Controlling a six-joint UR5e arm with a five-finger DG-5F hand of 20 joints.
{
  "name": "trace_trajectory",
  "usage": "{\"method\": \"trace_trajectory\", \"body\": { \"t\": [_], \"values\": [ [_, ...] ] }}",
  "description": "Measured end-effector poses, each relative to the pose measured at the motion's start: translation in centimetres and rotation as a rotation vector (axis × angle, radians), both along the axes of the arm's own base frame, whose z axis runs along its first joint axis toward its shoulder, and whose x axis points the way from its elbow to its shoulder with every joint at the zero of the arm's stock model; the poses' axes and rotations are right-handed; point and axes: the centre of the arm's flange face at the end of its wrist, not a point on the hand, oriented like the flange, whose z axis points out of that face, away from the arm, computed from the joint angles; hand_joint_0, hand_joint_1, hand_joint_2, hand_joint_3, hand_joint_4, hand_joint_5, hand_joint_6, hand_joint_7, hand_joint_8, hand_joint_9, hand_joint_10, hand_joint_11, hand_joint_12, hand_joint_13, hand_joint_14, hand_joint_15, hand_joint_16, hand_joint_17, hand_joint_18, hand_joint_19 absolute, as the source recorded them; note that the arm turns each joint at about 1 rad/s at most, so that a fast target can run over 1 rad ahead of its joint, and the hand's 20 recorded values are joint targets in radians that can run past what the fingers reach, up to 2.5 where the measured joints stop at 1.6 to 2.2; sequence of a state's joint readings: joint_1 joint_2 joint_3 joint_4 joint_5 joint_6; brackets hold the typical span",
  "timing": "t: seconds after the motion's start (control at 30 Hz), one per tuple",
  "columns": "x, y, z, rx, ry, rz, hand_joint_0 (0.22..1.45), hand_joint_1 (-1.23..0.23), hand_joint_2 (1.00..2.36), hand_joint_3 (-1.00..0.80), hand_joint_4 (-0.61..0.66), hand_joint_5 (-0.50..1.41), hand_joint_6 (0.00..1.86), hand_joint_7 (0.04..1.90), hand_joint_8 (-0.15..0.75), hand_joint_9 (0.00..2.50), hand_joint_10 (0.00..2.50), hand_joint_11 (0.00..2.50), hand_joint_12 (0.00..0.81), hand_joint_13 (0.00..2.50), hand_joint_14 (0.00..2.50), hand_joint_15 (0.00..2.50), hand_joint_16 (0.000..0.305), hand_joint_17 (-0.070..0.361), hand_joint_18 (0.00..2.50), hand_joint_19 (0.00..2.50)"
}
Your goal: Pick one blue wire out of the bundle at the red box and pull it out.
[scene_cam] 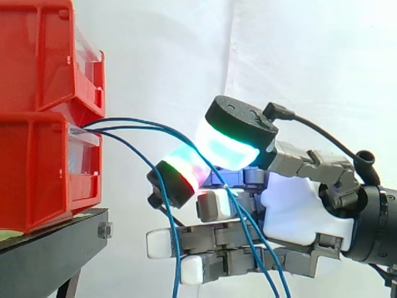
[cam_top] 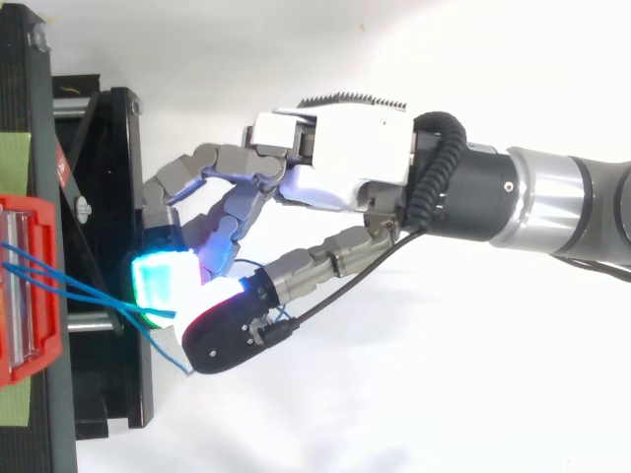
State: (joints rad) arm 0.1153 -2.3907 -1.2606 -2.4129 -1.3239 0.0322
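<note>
So, in the side view the hand [scene_cam: 291,211] sits at about 3 o'clock from the two stacked red bins, and the blue wires [scene_cam: 133,120] come out of the front of the lower red bin [scene_cam: 37,174], right under the upper red bin [scene_cam: 43,56]. They run toward 3 o'clock in a shallow arc straight into the hand. The thumb, with its cyan-green pad [scene_cam: 232,149], is folded down against another fingertip glowing red, green and cyan [scene_cam: 183,171], and at least one wire passes right between those two, so it looks pinched; I can't tell how many strands are actually in there. Past the pinch the wires drop toward 6 o'clock, lying across the rest of the fingers, which stick out fairly straight toward 9 o'clock with nothing in them. One more strand sags off on its own at roughly 7 o'clock from the pinch. From the top view it's the same story: wires leave the red bin rim [cam_top: 22,215] at 9 o'clock and meet the glowing pads just off the black stand [scene_cam: 56,239], palm [cam_top: 335,148] further back toward 3 o'clock.
</note>
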Motion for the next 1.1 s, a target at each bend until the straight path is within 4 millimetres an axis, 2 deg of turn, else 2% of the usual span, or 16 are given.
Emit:
{"method": "trace_trajectory", "body": {
  "t": [0.07,0.2,0.27,0.37,0.57,0.83,1.1],
  "values": [
    [-0.1,-0.1,0.4,-0.004,0.006,-0.002,0.59,-0.78,1.00,-0.05,0.14,-0.11,0.87,1.18,0.323,1.14,0.02,0.74,0.449,0.65,0.01,0.36,0.066,0.147,0.63,0.46],
    [-0.4,-0.3,1.0,-0.010,0.023,-0.003,0.60,-0.79,1.01,-0.07,0.13,-0.13,0.88,1.14,0.304,1.13,0.02,0.90,0.427,0.62,0.01,0.37,0.061,0.137,0.57,0.46],
    [-0.5,-0.3,1.1,-0.011,0.030,-0.003,0.60,-0.78,1.01,-0.09,0.12,-0.13,0.88,1.12,0.309,1.19,0.02,1.11,0.417,0.61,0.01,0.38,0.059,0.133,0.56,0.48],
    [-0.6,-0.5,1.2,-0.013,0.036,-0.003,0.60,-0.78,1.01,-0.11,0.13,-0.14,0.88,1.11,0.305,1.21,0.02,1.20,0.414,0.62,0.01,0.38,0.058,0.130,0.56,0.48],
    [-0.6,-0.5,1.3,-0.019,0.038,-0.005,0.59,-0.77,1.02,-0.16,0.17,-0.14,0.88,1.11,0.293,1.23,0.02,1.20,0.400,0.63,0.02,0.40,0.055,0.125,0.54,0.51],
    [-0.6,-0.5,1.3,-0.027,0.039,-0.005,0.59,-0.76,1.01,-0.26,0.16,-0.13,0.87,1.14,0.276,1.21,0.02,1.19,0.380,0.61,0.02,0.40,0.052,0.116,0.51,0.53],
    [-0.6,-0.5,1.3,-0.028,0.039,-0.005,0.57,-0.82,1.01,-0.40,0.16,-0.13,0.87,1.15,0.274,1.18,0.02,1.16,0.380,0.61,0.02,0.41,0.051,0.116,0.51,0.54]
  ]
}}
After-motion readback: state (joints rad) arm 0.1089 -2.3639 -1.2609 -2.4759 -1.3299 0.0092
